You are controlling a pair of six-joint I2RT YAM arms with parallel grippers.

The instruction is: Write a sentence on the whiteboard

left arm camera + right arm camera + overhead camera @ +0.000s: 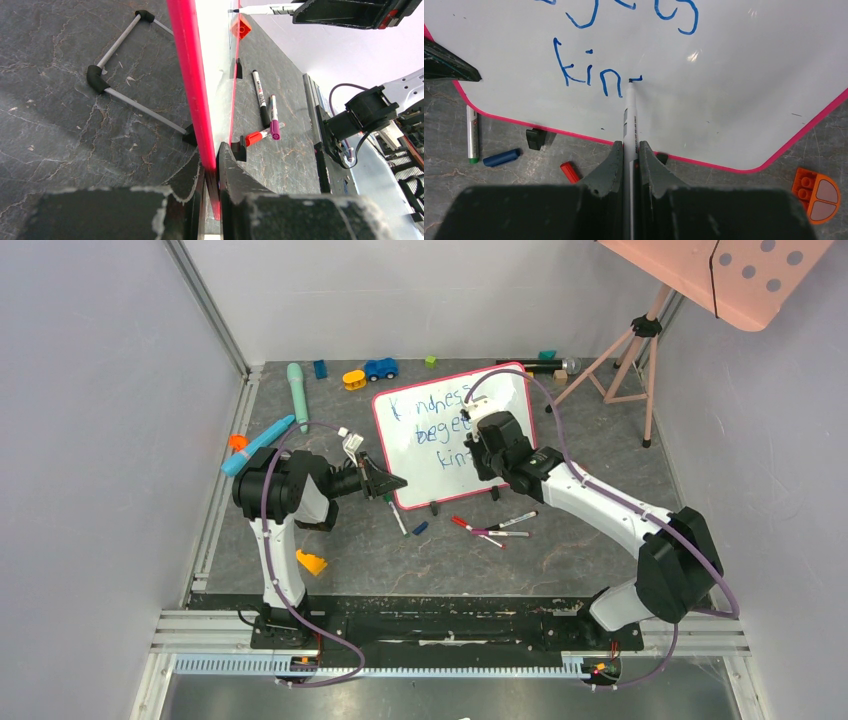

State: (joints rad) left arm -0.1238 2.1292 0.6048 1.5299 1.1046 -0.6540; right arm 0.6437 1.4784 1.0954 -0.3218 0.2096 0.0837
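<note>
The whiteboard [440,470] with a pink-red frame stands tilted on two black clip feet at the table's middle. The sentence [430,405] is in blue, in three lines; the bottom line reads "kin" with a fresh short stroke [596,75]. My left gripper [390,483] is shut on the whiteboard's left frame edge [192,100]. My right gripper [478,445] is shut on a white marker [630,125], whose tip touches the whiteboard [734,100] just right of "kin". The marker [265,9] also shows in the left wrist view.
Loose markers [495,528] and caps lie in front of the board, a green-tipped one [472,135] and a blue cap [501,157] near its left foot. Toys lie behind the board [380,368]. An orange block [816,187] sits at the right. A pink tripod [625,355] stands back right.
</note>
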